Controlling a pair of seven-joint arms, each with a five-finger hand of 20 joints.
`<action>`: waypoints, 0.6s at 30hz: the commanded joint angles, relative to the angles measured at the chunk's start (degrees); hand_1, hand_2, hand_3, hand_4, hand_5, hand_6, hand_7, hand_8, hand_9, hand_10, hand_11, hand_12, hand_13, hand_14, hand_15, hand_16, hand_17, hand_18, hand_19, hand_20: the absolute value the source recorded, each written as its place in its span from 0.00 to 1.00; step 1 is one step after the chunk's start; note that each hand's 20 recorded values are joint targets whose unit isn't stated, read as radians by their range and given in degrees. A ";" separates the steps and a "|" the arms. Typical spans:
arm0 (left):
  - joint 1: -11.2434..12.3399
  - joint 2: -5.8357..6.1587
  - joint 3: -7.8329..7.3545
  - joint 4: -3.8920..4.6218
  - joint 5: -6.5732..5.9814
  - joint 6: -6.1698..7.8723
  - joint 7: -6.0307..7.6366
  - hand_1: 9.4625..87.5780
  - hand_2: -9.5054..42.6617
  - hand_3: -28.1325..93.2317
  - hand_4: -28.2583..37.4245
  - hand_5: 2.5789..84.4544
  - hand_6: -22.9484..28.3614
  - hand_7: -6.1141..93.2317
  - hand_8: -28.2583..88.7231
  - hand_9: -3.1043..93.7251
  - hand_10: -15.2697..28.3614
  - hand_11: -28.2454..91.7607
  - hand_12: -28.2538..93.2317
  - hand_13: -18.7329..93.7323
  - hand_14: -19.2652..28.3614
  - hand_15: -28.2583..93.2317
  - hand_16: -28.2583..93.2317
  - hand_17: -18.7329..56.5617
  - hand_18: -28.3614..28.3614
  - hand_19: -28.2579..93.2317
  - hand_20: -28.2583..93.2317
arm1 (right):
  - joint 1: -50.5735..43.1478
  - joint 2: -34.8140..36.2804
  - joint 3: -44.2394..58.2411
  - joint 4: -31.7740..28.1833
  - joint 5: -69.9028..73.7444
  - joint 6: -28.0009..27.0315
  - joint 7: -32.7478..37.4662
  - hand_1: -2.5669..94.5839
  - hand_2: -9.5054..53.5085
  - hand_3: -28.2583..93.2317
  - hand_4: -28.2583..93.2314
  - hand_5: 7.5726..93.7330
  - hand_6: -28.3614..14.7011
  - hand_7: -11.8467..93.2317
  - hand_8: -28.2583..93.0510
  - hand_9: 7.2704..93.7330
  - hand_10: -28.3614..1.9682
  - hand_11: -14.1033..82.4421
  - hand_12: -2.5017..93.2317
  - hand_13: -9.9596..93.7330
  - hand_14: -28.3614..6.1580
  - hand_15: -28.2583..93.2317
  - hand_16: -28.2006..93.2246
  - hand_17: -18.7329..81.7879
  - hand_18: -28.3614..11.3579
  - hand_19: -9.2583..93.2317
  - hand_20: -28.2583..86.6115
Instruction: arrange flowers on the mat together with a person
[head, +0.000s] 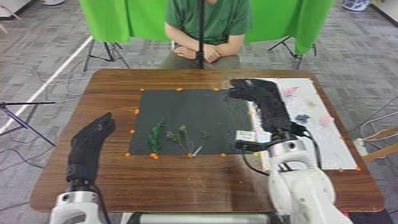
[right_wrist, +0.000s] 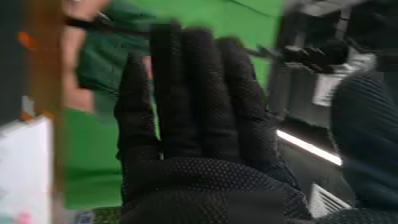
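Black pole (head: 202, 31), green cloth (head: 114, 22) beyond table (head: 178, 187)

Green cloth (head: 133, 20) beyond brown wooden counter (head: 191, 187). Black tripod (head: 110, 50) on grey carpet (head: 46, 52), far left; blue-and-white vessel (head: 355, 4), far right.

The table (head: 178, 187) is brown and the mat (head: 191, 107) dark grey. At three o'clock, the paper (head: 333, 150) is white, the flower (head: 326, 120) pink.

White, rounded arm casings (head: 305, 187) were noted. Left hand (head: 94, 131) and right hand (head: 259, 94) were gloved in black; fine mesh was seen on the latter. Black cables (head: 314, 145) were looped outside the right wrist. A green short-sleeved shirt (head: 220, 22) was worn by the person.
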 joint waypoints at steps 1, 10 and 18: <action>-0.15 -0.48 1.78 1.02 -0.82 -1.85 2.25 0.25 0.09 0.77 0.16 0.54 0.51 0.20 0.19 0.47 0.64 0.36 0.34 0.46 0.74 0.32 0.25 0.33 0.67 0.27 0.37 | -12.95 1.90 10.77 -1.47 19.44 -0.83 -9.60 0.13 0.22 0.85 0.08 0.45 0.61 0.20 0.16 0.46 0.40 0.20 0.14 0.41 0.41 0.29 0.37 0.36 0.37 0.19 0.48; -0.33 -0.80 2.63 1.58 -1.37 -3.33 3.06 0.25 0.08 0.77 0.16 0.54 0.51 0.20 0.19 0.47 0.64 0.36 0.34 0.47 0.74 0.32 0.24 0.35 0.64 0.25 0.36 | -20.48 -3.27 16.67 -1.86 22.09 -5.56 -12.35 0.06 0.22 0.87 0.06 0.27 0.59 0.16 0.16 0.30 0.45 0.16 0.08 0.29 0.54 0.25 0.29 0.29 0.47 0.09 0.43; -0.21 -1.10 2.17 1.41 -0.94 -3.76 2.91 0.25 0.08 0.77 0.16 0.54 0.51 0.20 0.18 0.48 0.64 0.36 0.34 0.47 0.74 0.32 0.24 0.34 0.64 0.25 0.37 | -24.12 -4.11 18.46 -2.94 23.25 -4.32 -12.72 0.06 0.22 0.86 0.06 0.28 0.59 0.16 0.17 0.30 0.44 0.17 0.09 0.30 0.51 0.26 0.29 0.30 0.46 0.09 0.43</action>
